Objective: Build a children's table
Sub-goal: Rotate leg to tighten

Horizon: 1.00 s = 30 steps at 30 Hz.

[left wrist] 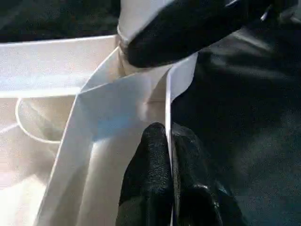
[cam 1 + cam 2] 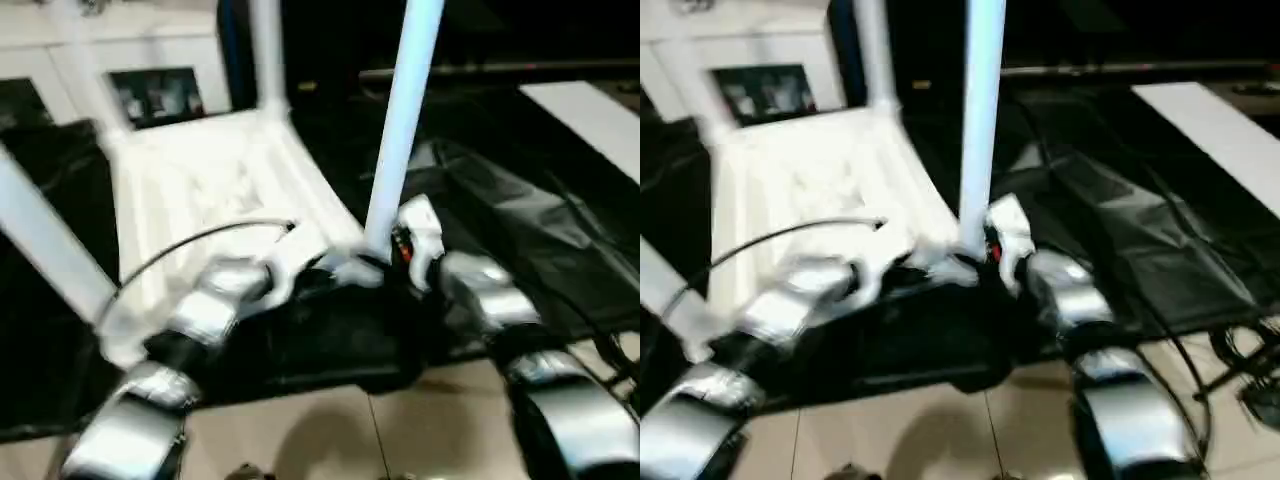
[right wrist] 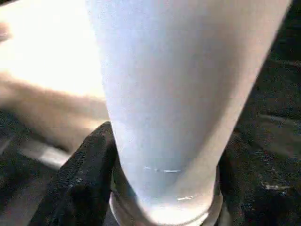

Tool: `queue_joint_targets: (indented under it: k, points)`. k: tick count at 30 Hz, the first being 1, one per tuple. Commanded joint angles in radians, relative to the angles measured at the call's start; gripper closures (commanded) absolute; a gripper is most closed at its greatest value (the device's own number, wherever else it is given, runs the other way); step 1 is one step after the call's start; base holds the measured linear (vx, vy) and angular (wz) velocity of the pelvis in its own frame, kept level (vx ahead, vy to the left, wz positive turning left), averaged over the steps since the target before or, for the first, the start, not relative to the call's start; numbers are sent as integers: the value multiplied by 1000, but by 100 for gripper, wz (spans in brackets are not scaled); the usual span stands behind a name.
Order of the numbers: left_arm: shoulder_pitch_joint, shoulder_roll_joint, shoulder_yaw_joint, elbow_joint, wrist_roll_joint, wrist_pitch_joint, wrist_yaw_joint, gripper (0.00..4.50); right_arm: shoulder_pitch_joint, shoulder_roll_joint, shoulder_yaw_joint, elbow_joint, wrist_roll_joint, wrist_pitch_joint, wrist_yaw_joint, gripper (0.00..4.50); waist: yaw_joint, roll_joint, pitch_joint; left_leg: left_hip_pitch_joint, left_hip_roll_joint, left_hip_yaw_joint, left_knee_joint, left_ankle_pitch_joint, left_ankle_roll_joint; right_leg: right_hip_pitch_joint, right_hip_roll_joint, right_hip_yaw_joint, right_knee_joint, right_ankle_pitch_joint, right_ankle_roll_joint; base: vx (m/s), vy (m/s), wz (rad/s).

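**Upturned tabletop with legs in sockets, both grippers at its near right corner**

Tabletop: white plastic, lying underside up on the black-draped table. Ribbed inner face visible. Its near end reaches toward the robot, its far end toward a white cabinet.

Near right leg: white tapered tube, standing upright in the near right corner socket. In the right wrist view its base sits inside the round socket collar.

Far right leg: upright at the far right corner.

Left legs: one leans across the left edge of the head view at the near left corner; another rises at the far left corner.

Left gripper: fingers closed together on the thin edge wall of the tabletop near the socketed corner; the wall runs between the two black fingers.

Right gripper: at the foot of the near right leg. One black finger lies beside the socket collar. The fingers clasp the leg.

Cable: thin, dark, arching over the tabletop to the left wrist.

Floor: pale tiles below the table's near edge.
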<state>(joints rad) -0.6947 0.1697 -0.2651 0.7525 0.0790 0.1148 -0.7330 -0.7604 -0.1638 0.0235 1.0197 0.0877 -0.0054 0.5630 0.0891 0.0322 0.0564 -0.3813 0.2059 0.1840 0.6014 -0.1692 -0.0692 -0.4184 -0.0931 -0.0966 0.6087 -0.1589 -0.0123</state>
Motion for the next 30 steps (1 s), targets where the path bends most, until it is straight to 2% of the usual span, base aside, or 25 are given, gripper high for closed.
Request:
queue_joint_targets:
  k: [1,2,4,7,11,12,16,17,19,21,22,25,26,27,28,29,30]
  points:
    - [-33,6,76,44,-1,10,147,450,12,-5,-61,60,10,37,-188,184,0,-21,-71,17,15,-9,-72,-263,16,52,-60,44,-96,-438,-145,0,0,0]
    - [-48,-12,77,64,4,15,188,450,9,16,-73,64,14,32,-243,184,2,-16,-73,16,15,-9,-71,-249,20,52,-59,44,-96,-418,-145,0,0,0]
    - [-66,-38,72,88,9,15,222,450,6,52,-84,62,24,28,-283,184,2,-18,-74,14,15,-9,-71,-235,23,53,-59,45,-93,-391,-148,0,0,0]
    - [-89,-65,63,133,18,-10,247,450,-6,95,-65,73,-3,11,-327,184,4,-15,-80,7,17,-8,-69,-192,46,58,-56,44,-76,-263,-187,0,0,0]
    - [-98,-75,48,166,24,-48,224,450,-15,125,-47,72,-13,-32,-295,184,5,-17,-78,9,16,-7,-68,-210,58,60,-59,44,-80,-272,-195,0,0,0]
    - [-93,-66,39,163,25,-63,206,450,-11,120,-54,58,-7,-61,-279,129,6,-17,-78,9,16,-7,-68,-214,59,59,-59,44,-80,-280,-194,0,0,0]
    - [-78,-51,36,148,19,-78,168,450,-2,93,-60,23,-3,-100,-243,109,8,-17,-77,7,17,-8,-69,-220,60,61,-60,43,-81,-301,-182,0,0,0]
    - [-71,-42,31,144,19,-90,146,450,3,74,-60,-2,0,-103,-217,82,1,-19,-76,0,15,-10,-71,-222,61,67,-58,40,-82,-311,-171,0,0,0]
    - [-67,-36,29,139,17,-100,133,450,11,58,-49,-25,-2,-98,-181,75,2,-19,-76,8,16,-8,-69,-225,63,60,-59,43,-85,-315,-173,0,0,0]
    - [-60,-20,30,139,8,-131,91,450,55,3,-24,-127,22,-53,-20,75,6,-20,-76,6,16,-6,-67,-219,86,64,-54,43,-83,-281,-179,0,0,0]
    - [-59,-16,29,140,8,-139,81,450,69,-12,-16,-156,28,-43,23,75,6,-20,-76,6,16,-6,-67,-219,86,64,-54,43,-83,-281,-179,0,0,0]
    - [-41,11,13,132,10,-199,-5,450,174,-132,32,-309,32,-36,209,75,13,-22,-76,5,17,-6,-65,-204,101,66,-53,43,-83,-277,-168,0,0,0]
    - [-41,11,13,132,10,-199,-5,450,174,-132,32,-309,32,-36,209,75,17,-23,-77,6,18,-7,-64,-199,102,65,-55,45,-81,-275,-169,0,0,0]
    - [-22,30,-9,104,-4,-223,-106,450,217,-182,20,-358,49,-25,255,75,21,-24,-76,6,18,-6,-65,-203,100,66,-57,43,-85,-301,-166,0,0,0]
    - [-15,37,-16,93,-11,-230,-143,450,231,-197,15,-373,55,-18,270,75,21,-24,-76,6,18,-6,-65,-203,100,66,-57,43,-85,-301,-166,0,0,0]
    - [-9,41,-22,82,-17,-235,-171,450,239,-207,12,-384,59,-15,281,75,19,-16,-72,7,19,-6,-67,-223,93,60,-56,43,-89,-345,-170,0,0,0]
    - [4,54,-35,53,-33,-240,-244,450,270,-235,3,-427,87,5,324,75,21,-14,-74,10,19,-6,-67,-232,86,59,-56,42,-91,-358,-166,0,0,0]
